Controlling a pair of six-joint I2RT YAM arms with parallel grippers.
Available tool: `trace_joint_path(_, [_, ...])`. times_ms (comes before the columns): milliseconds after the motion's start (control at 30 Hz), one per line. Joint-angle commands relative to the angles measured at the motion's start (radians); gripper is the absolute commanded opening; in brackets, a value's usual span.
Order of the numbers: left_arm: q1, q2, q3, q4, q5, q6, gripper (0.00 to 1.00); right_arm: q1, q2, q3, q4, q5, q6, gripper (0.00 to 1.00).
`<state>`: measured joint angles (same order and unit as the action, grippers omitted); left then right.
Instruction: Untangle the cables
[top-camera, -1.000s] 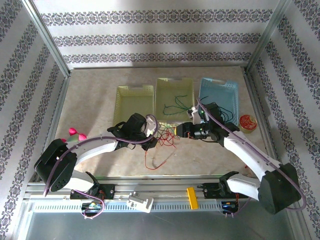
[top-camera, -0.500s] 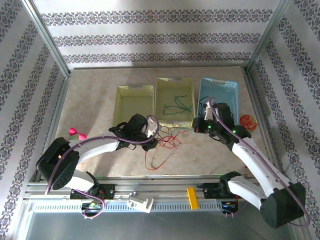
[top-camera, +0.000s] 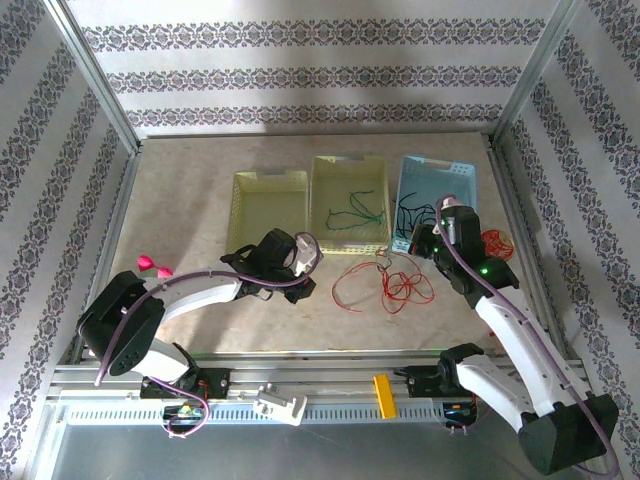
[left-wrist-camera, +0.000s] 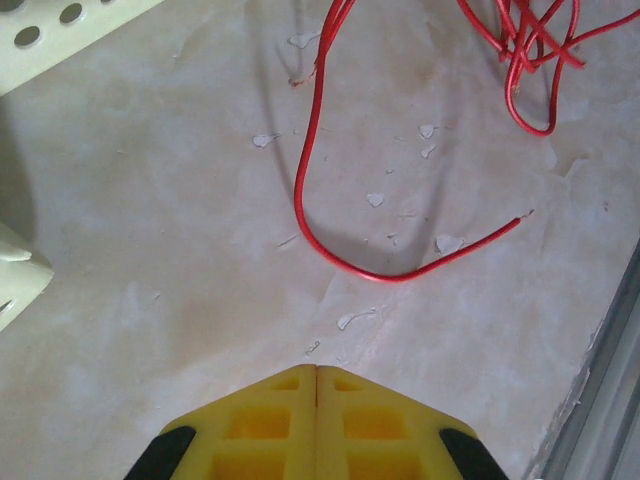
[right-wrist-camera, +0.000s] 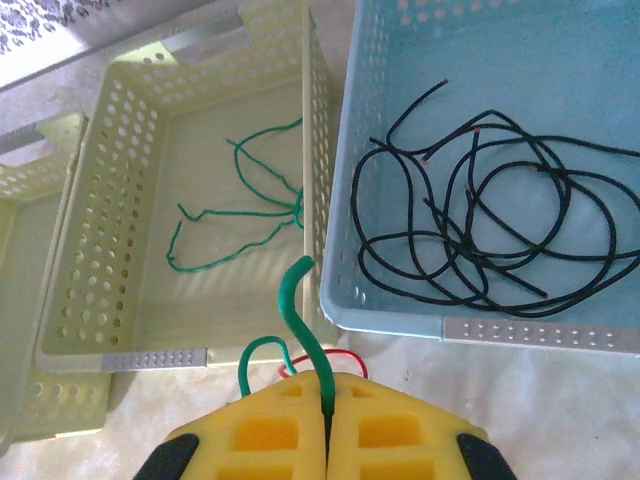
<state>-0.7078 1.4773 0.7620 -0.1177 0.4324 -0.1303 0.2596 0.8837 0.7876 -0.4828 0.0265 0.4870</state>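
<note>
Now the right gripper (right-wrist-camera: 327, 415) swings toward the right edge of the table (top-camera: 190, 200), clamped on the green cable (right-wrist-camera: 303, 300), with the red cable (top-camera: 400, 288) dragging along, likely snagged; left gripper (left-wrist-camera: 316, 385) pressed together, empty.

Robotics lab test cell indicated: bench (top-camera: 180, 200) enclosed by patterned panels (top-camera: 300, 60) on aluminium posts (top-camera: 95, 72); left arm (top-camera: 190, 290) and right arm (top-camera: 510, 320) bolted to rail (top-camera: 330, 380), lower frame edge.

Left table (top-camera: 180, 200) has pink object — 3 baskets (top-camera: 348, 159), red cable (top-camera: 405, 289) block.
</note>
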Motion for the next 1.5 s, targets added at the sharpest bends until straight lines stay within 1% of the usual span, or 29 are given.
trace_joint_path(0, [-0.020, 0.009, 0.025, -0.011, -0.008, 0.021, 0.05, -0.009, -0.013, 0.019, 0.010, 0.002, -0.016, 0.00])
trace_joint_path(133, [-0.077, 0.039, 0.085, -0.063, -0.055, 0.098, 0.25, 0.012, 0.012, 0.022, 0.017, -0.118, -0.054, 0.00])
trace_joint_path(233, [-0.100, 0.069, 0.116, -0.038, -0.052, 0.109, 0.43, 0.056, 0.032, 0.027, 0.003, -0.138, -0.073, 0.00])
trace_joint_path(300, [-0.108, 0.103, 0.135, 0.001, -0.053, 0.110, 0.51, 0.076, 0.035, 0.023, 0.004, -0.138, -0.063, 0.00])
trace_joint_path(367, [-0.118, 0.146, 0.161, 0.035, -0.053, 0.113, 0.59, 0.075, 0.030, 0.019, 0.013, -0.148, -0.043, 0.00])
trace_joint_path(467, [-0.139, 0.218, 0.205, 0.082, -0.076, 0.126, 0.62, 0.057, 0.020, 0.019, 0.027, -0.186, -0.016, 0.00])
trace_joint_path(533, [-0.150, 0.259, 0.230, 0.117, -0.100, 0.133, 0.62, 0.019, 0.014, 0.022, 0.035, -0.252, 0.008, 0.00])
trace_joint_path(600, [-0.161, 0.299, 0.252, 0.156, -0.120, 0.143, 0.62, -0.033, 0.008, 0.021, 0.049, -0.362, 0.034, 0.00])
trace_joint_path(700, [-0.166, 0.353, 0.282, 0.214, -0.156, 0.143, 0.62, -0.095, 0.002, 0.022, 0.058, -0.497, 0.051, 0.00])
trace_joint_path(800, [-0.167, 0.402, 0.309, 0.273, -0.186, 0.130, 0.62, -0.136, 0.007, 0.023, 0.055, -0.610, 0.061, 0.00])
trace_joint_path(867, [-0.170, 0.433, 0.323, 0.306, -0.232, 0.123, 0.62, -0.152, 0.013, 0.021, 0.057, -0.677, 0.067, 0.00])
trace_joint_path(900, [-0.170, 0.449, 0.330, 0.318, -0.235, 0.129, 0.62, -0.157, 0.016, 0.020, 0.055, -0.704, 0.071, 0.00])
trace_joint_path(933, [-0.171, 0.460, 0.337, 0.325, -0.240, 0.130, 0.62, -0.158, 0.017, 0.018, 0.055, -0.721, 0.075, 0.00])
trace_joint_path(967, [-0.171, 0.474, 0.346, 0.331, -0.240, 0.129, 0.59, -0.158, 0.015, 0.016, 0.056, -0.735, 0.079, 0.00])
trace_joint_path(1033, [-0.173, 0.494, 0.365, 0.327, -0.227, 0.132, 0.47, -0.160, 0.007, 0.014, 0.058, -0.749, 0.082, 0.00])
trace_joint_path(1100, [-0.176, 0.510, 0.379, 0.327, -0.221, 0.127, 0.31, -0.163, 0.000, 0.016, 0.056, -0.757, 0.086, 0.00])
trace_joint_path(1200, [-0.178, 0.516, 0.384, 0.333, -0.221, 0.114, 0.10, -0.171, -0.002, 0.020, 0.048, -0.756, 0.083, 0.00])
trace_joint_path(1267, [-0.178, 0.502, 0.383, 0.328, -0.228, 0.105, 0.00, -0.173, -0.002, 0.024, 0.034, -0.733, 0.070, 0.00])
trace_joint_path(1467, [-0.178, 0.362, 0.316, 0.340, -0.263, 0.095, 0.00, -0.172, 0.003, -0.016, 0.018, -0.632, 0.043, 0.00])
